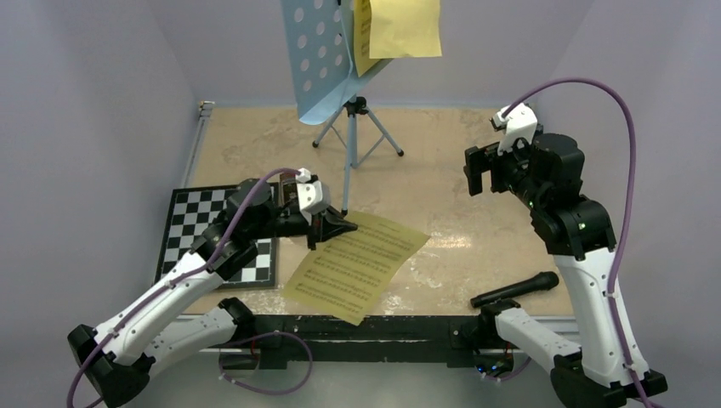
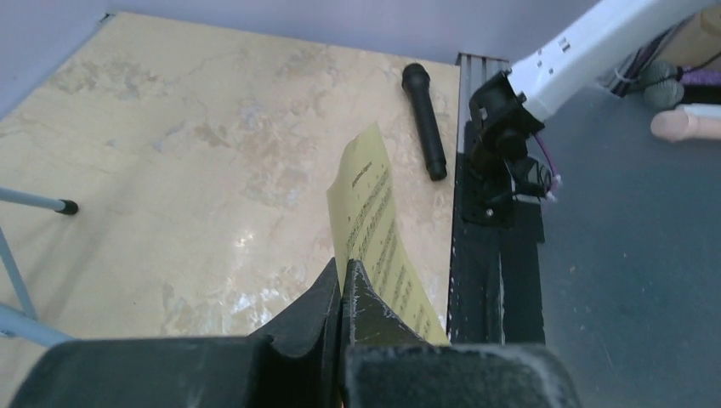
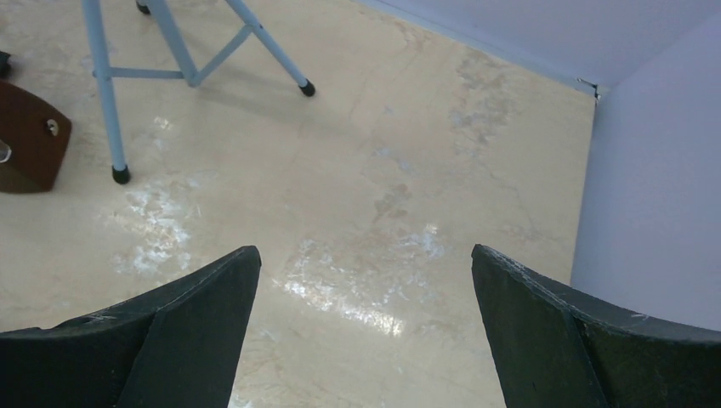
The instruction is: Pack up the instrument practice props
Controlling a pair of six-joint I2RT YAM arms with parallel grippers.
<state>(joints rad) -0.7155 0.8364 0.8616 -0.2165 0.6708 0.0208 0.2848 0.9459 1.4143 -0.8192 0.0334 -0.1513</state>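
Observation:
My left gripper [image 1: 338, 228] is shut on the far corner of a yellow sheet [image 1: 357, 265] printed with music staves. The sheet slopes down toward the table's front edge. In the left wrist view the sheet [image 2: 374, 212] rises edge-on out of the pinched jaws of the left gripper [image 2: 343, 270]. The light-blue punched music stand [image 1: 319, 59] stands at the back on thin tripod legs [image 1: 353, 127]. Other yellow sheets [image 1: 400, 30] rest on it. The brown metronome [image 3: 30, 136] shows by a stand leg. My right gripper [image 1: 476, 170] hangs open and empty, fingers wide over bare table [image 3: 364, 250].
A black-and-white chessboard [image 1: 191, 225] lies at the left under my left arm. A black microphone [image 1: 514, 289] lies near the front right by the right arm's base, also visible as the microphone [image 2: 423, 119] from the left wrist. A black rail [image 1: 374, 327] edges the table front. Walls enclose three sides.

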